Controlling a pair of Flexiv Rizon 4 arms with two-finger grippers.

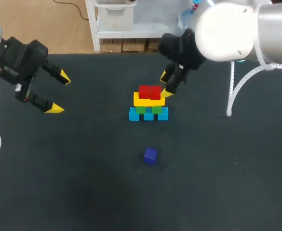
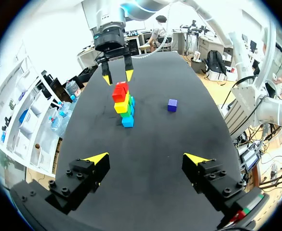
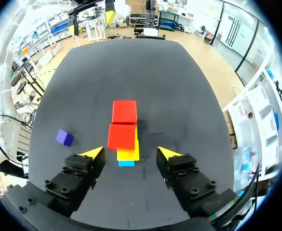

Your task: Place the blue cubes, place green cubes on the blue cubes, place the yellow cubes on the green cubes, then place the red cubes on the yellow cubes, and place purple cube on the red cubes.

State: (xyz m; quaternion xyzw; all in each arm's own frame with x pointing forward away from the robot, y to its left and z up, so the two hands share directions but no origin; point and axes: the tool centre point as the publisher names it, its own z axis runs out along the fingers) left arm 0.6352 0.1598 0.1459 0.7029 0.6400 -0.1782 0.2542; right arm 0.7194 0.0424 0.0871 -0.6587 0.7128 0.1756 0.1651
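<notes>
A stepped stack stands mid-table: blue cubes [image 1: 148, 115] at the base, green cubes [image 1: 148, 109] on them, then yellow cubes [image 1: 148, 101], with two red cubes [image 1: 149, 91] on top. The purple cube [image 1: 150, 156] lies alone nearer the front. My right gripper [image 1: 166, 84] hovers just behind and right of the red cubes. In its wrist view the right gripper [image 3: 131, 154] is open, its tips clear of the near red cube [image 3: 122, 136] on either side. My left gripper [image 1: 58, 92] hangs open and empty far to the left, facing the stack [image 2: 123, 103] and purple cube [image 2: 172, 105].
The black table [image 1: 83, 183] carries only the stack and the purple cube. A white cable [image 1: 235, 91] loops down from my right arm to the table right of the stack.
</notes>
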